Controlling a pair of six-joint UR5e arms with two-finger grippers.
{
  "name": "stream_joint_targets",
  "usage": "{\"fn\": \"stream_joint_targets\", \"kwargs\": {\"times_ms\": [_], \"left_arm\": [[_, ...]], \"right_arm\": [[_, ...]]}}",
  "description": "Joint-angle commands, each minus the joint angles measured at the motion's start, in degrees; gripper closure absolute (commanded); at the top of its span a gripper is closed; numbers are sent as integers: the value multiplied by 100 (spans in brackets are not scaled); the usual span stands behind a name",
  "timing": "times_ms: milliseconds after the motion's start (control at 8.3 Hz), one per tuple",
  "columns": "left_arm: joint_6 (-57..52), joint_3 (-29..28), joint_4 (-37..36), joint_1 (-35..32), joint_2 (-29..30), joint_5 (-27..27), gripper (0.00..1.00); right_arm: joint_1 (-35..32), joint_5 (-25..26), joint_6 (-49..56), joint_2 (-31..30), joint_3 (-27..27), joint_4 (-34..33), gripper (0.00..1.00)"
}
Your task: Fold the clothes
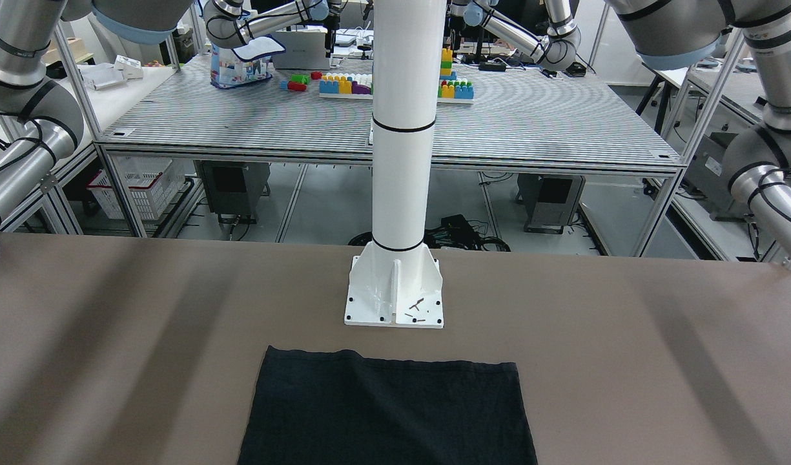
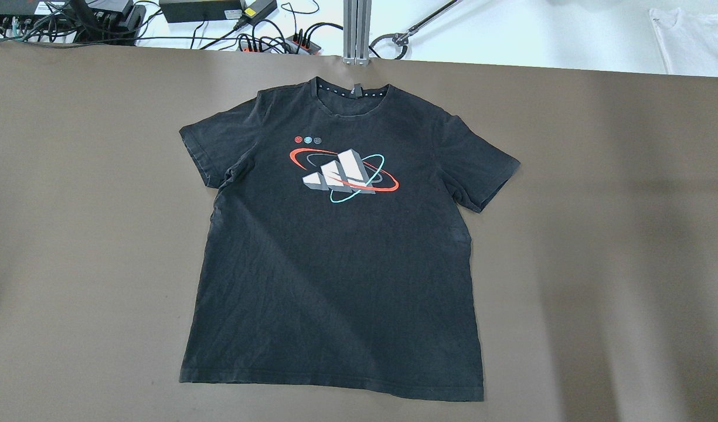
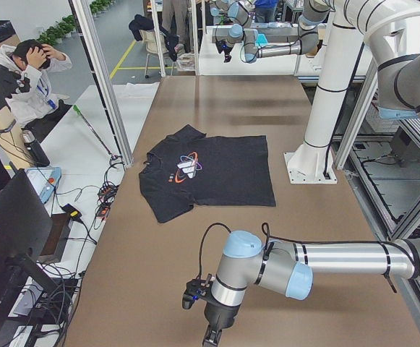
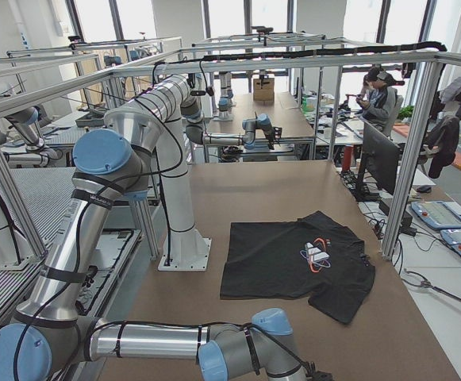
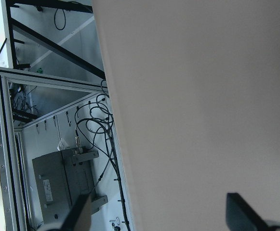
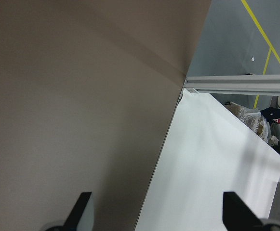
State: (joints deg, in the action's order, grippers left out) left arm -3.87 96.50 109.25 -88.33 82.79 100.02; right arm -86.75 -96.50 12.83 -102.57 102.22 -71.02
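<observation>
The clothes are one black T-shirt [image 2: 335,264] with a white, red and teal print on the chest. It lies flat and spread out in the middle of the brown table [image 2: 71,234], collar toward the far edge. Its hem end shows below the pole [image 1: 389,413]; it also shows in both side views [image 3: 210,173] [image 4: 293,258]. My left gripper [image 5: 160,214] is open over bare table at the table's left end, far from the shirt. My right gripper [image 6: 159,211] is open over the table's edge at the right end. Neither holds anything.
The white pole's base plate [image 1: 394,297] is bolted to the table just behind the shirt's hem. An aluminium post [image 2: 357,29] and cables stand beyond the collar side. A white cloth [image 2: 693,35] lies off the far right corner. A person [image 3: 22,79] sits beside the table.
</observation>
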Motion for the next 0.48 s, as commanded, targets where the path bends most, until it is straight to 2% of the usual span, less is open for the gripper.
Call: {"fn": "stream_joint_targets", "kwargs": {"times_ms": [0,361], "left_arm": [[-43,0,9,-9,0,-9,0],[-44,0,9,0,0,-9,0]], "right_arm": [[0,0,0,0,0,1,6],[9,-44,-9,35,35,27,6]]}}
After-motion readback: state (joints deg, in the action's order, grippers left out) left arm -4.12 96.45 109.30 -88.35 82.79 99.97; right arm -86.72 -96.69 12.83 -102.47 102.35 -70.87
